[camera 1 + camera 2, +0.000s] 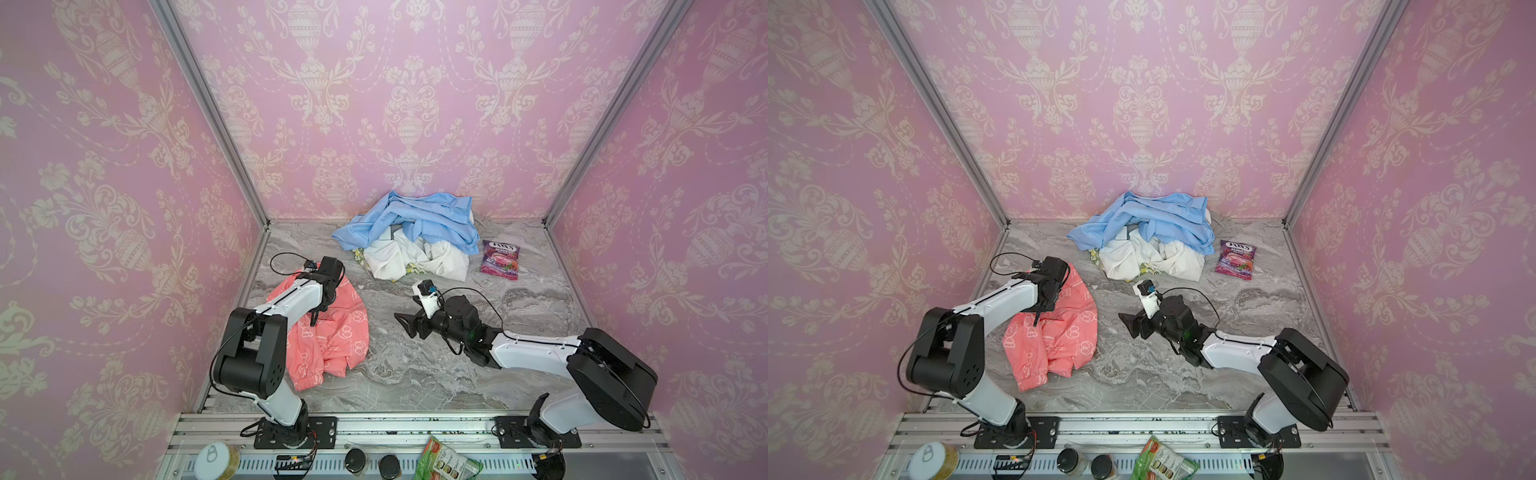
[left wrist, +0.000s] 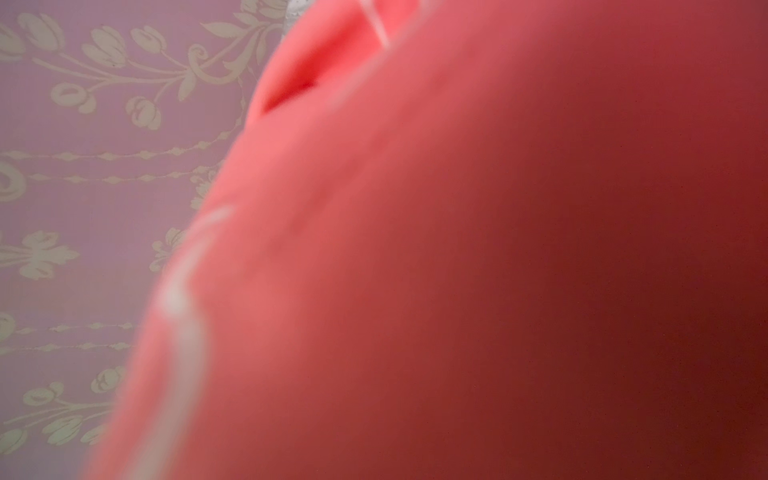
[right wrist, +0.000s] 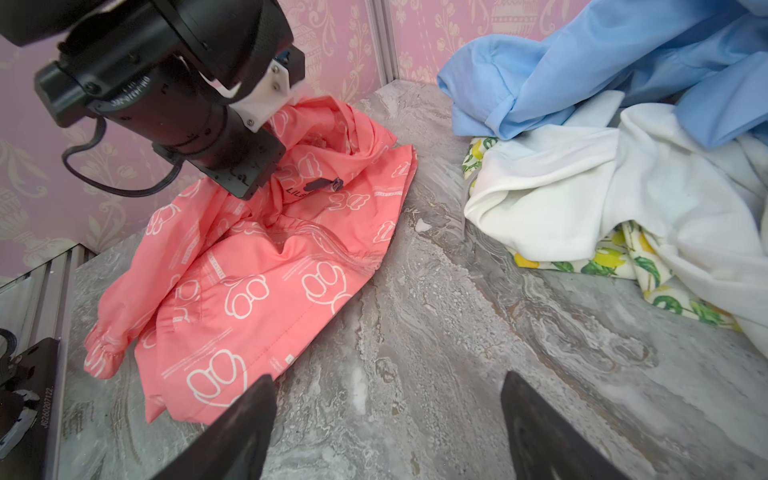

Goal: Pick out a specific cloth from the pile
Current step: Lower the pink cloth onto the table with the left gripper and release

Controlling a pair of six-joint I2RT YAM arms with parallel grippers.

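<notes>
Coral-pink fabric makes up the cloth, a crumpled garment printed with white outline cloud-like shapes and small blocks of white lettering. The right wrist view shows a gathered elastic cuff at one sleeve end, a puckered seam across the middle and a small dark mark near its upper folds. It lies by the left edge of the grey marbled worktop, well apart from the pile, which sits at the middle of the far edge: light blue on top, white below, a yellow-green floral piece peeping out underneath.

The left gripper is pressed down into the cloth with its jaws closed, and the folds run up toward it; in the left wrist view blurred pink fabric fills nearly everything. The right gripper hangs over bare worktop between the cloth and the pile, jaws wide apart, holding nothing.
</notes>
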